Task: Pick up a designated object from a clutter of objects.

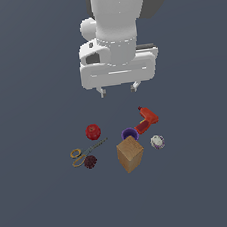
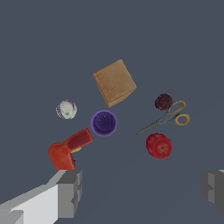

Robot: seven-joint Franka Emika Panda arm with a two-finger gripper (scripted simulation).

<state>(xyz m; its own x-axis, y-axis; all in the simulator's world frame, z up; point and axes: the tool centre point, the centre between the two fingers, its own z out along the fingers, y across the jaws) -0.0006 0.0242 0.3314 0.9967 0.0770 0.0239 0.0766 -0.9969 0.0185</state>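
1. Simulated test scene, not a real room: flat, uniform slate-grey floor (image 1: 41, 205) fills both views, no walls or furniture
2. Untextured white render of the arm (image 1: 118, 29)
3. Unrelated props scattered together: drill (image 1: 147, 119), wooden block (image 1: 130, 154), scissors (image 1: 85, 152)

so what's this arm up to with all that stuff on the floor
A single robot arm hangs above a small clutter, its gripper open and holding nothing. Below it sit a purple cup, upright, close beside a tan wooden block and a red drill. An apple, scissors, a white ball and a dark fuzzy ball lie around. Nothing is lifted yet.
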